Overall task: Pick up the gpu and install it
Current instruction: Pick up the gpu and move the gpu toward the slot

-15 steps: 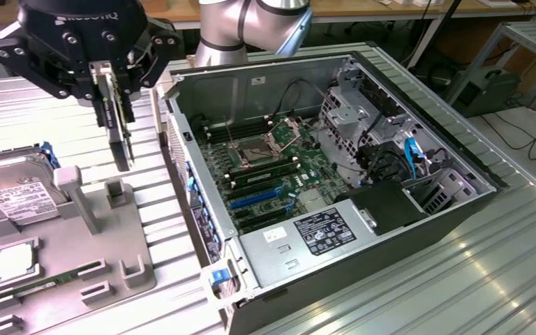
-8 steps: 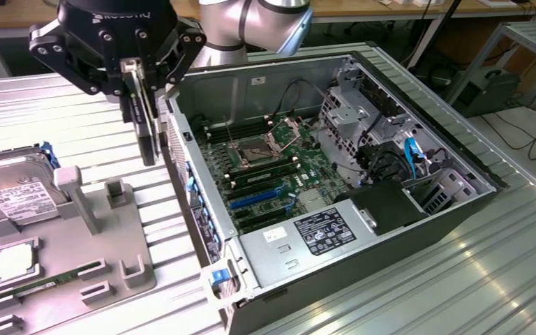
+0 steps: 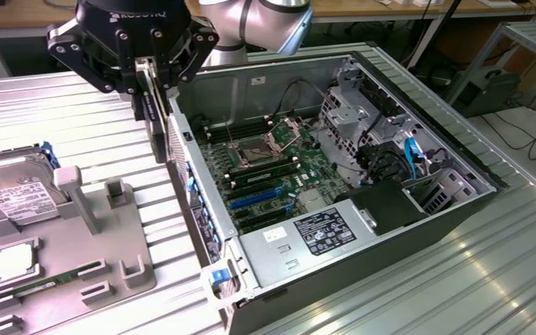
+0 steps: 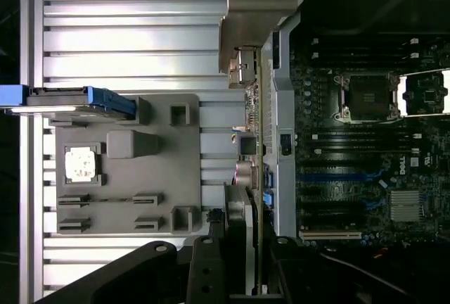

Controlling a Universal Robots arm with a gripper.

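Hand (image 3: 151, 80) is clamped on the gpu (image 3: 161, 132), fingers pressed against its two flat faces, and I see the card lifted clear of the desk (image 3: 63, 105). From the exterior view the gpu appears edge-on: a thin, dark, flat slab hanging straight down from the fingers, long side horizontal. In the wrist view the hand (image 4: 246, 269) looks along the gpu (image 4: 254, 142), and I can make out a narrow greenish board edge with a dark cooler block on one face near the fingers and silver metal pieces toward the far end.

The card extends below the hand, its upper edge caught between the fingers and the rest projecting free. Its lower edge sits just at the rim of the open computer case (image 3: 278, 258), over the side wall on the exterior view's left; I cannot tell whether it touches that wall. The motherboard (image 3: 268, 167) lies inside the case on one side of the card, and the grey fixture tray (image 3: 82, 258) lies on the other, with the hard drive (image 3: 12, 188) standing at the tray's far corner, well apart from the card
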